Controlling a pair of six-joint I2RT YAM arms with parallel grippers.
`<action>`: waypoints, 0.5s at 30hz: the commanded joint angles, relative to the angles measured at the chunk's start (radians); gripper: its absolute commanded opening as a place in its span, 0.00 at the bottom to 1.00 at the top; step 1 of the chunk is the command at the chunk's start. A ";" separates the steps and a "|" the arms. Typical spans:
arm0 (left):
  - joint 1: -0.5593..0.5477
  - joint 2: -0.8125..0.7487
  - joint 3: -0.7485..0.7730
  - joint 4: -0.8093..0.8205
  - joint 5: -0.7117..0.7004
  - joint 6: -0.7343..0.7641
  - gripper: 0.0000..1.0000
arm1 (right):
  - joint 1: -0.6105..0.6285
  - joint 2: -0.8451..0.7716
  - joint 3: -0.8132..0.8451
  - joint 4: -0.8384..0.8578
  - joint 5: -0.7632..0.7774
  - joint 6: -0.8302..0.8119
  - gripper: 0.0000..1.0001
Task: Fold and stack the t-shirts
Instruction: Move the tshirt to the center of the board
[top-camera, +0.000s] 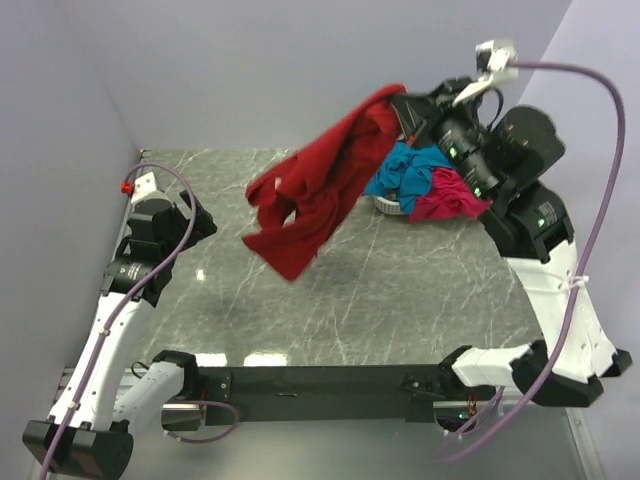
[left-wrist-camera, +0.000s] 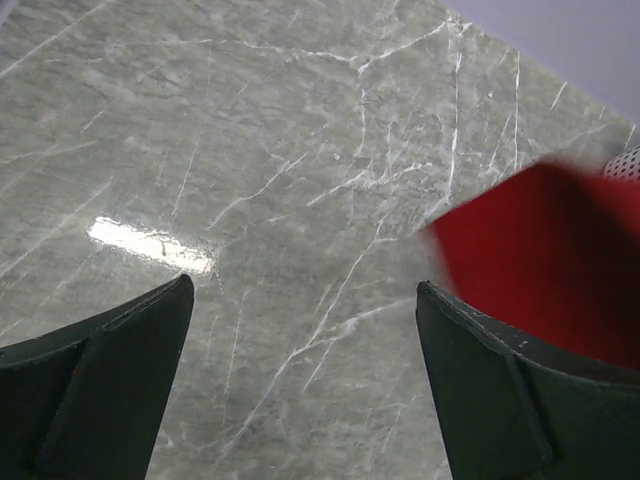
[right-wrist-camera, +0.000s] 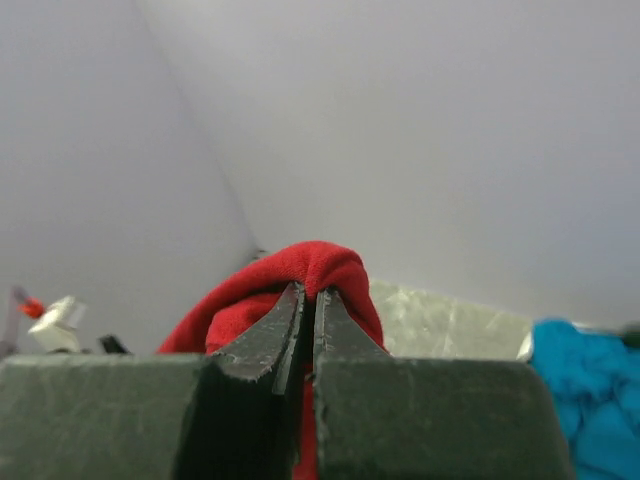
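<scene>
No text, label, brand, number or sign can be read in any of the views. The dark red cloth t-shirt (top-camera: 318, 185) shows only plain fabric.
</scene>
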 joint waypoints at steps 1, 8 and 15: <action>0.003 0.010 0.057 0.051 0.026 0.028 0.99 | -0.005 -0.057 -0.260 0.006 0.217 0.057 0.00; 0.003 0.014 0.021 0.051 0.052 0.013 0.99 | -0.108 -0.157 -0.706 -0.157 0.344 0.266 0.53; 0.003 0.054 -0.042 0.067 0.086 -0.047 0.99 | 0.028 -0.024 -0.649 -0.145 0.133 0.156 0.67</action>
